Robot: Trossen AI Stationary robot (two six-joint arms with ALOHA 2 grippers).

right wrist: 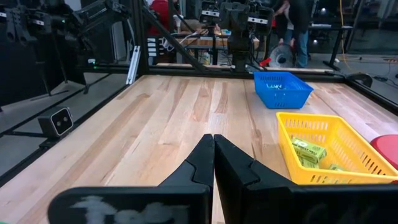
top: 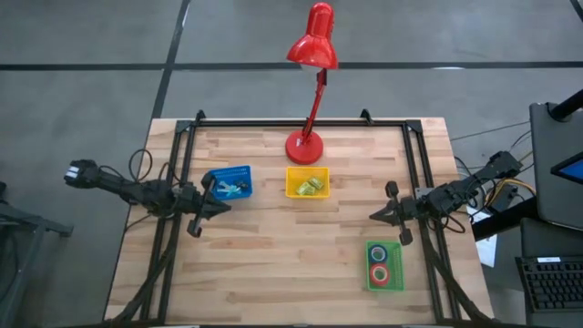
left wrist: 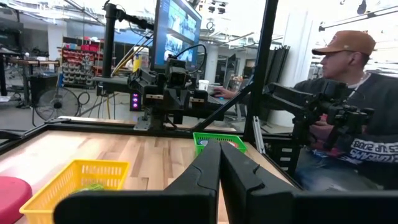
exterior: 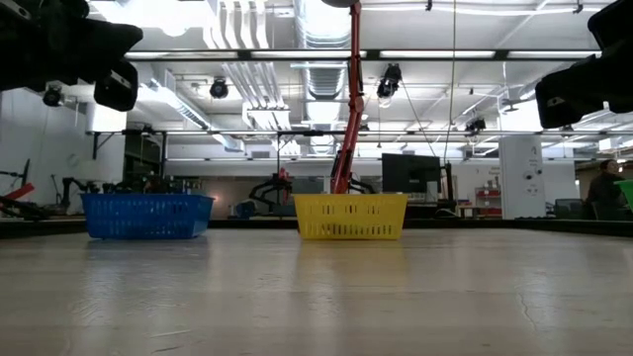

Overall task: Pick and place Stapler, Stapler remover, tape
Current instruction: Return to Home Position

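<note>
Tape (top: 383,264) — small rings, red and blue, lying flat inside the green bin (top: 384,288); being round, they present no long axis, and none shows on the bare wood outside the green bin. The right gripper (top: 376,215) stands just beyond the green bin on its far-edge side, above the table and apart from it, fingers pressed together on nothing, tips aimed toward the table's middle, so the tape lies beside and behind the tips, not ahead of them. The yellow bin (top: 290,182), with yellowish-green pieces in it, sits farther from the green bin, diagonally toward the far edge; the blue bin (top: 248,169) lies farther still off, directly left of the yellow bin. The left gripper (top: 219,205), fingers likewise closed and empty, hangs near the blue bin, well apart from the green bin across the table. Judgement: the right arm is much the nearer to the tape, yet with sorting seemingly complete the coming move is withdrawal — each arm needs only to back away from the green bin's side of the table without dipping.
</note>
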